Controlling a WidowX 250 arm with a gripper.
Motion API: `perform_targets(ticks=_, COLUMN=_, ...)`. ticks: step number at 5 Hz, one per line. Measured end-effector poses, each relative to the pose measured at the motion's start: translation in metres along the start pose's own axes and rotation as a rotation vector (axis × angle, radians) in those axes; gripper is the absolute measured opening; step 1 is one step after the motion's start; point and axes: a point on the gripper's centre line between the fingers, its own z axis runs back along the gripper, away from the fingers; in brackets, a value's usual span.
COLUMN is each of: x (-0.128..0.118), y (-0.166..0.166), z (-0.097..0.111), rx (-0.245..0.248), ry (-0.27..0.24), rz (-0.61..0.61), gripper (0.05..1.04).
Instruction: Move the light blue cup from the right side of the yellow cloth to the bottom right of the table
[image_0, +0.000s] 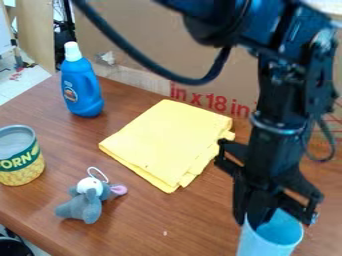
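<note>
The pincer hung partly inside the pale blue cup; whether spread or pinching, I could not tell. Well apart from it, toward the view's left, stood a metal-topped corn can and a capped blue bottle.

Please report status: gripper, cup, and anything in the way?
Gripper at rim of light blue cup, hold unconfirmed. Cup at view's bottom edge. Yellow cloth nearby, not touching cup.

Your end effector is at the light-blue cup; to its left you see the yellow cloth, then the gray plush toy, blue bottle and can.
</note>
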Motion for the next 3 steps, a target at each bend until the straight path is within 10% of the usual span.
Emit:
perform_targets(ticks=1, x=0.003, y=0.015, z=-0.015, rx=-0.014, ry=-0.123, rz=0.005, gripper=0.085)
perform_targets(ticks=2, x=0.005, y=0.025, z=-0.014, rx=-0.031, ry=-0.128, rz=0.037, gripper=0.085)
perform_targets(ticks=3, x=-0.006, y=0.028, z=-0.024, rx=-0.042, ry=-0.025, rz=0.068, gripper=0.085)
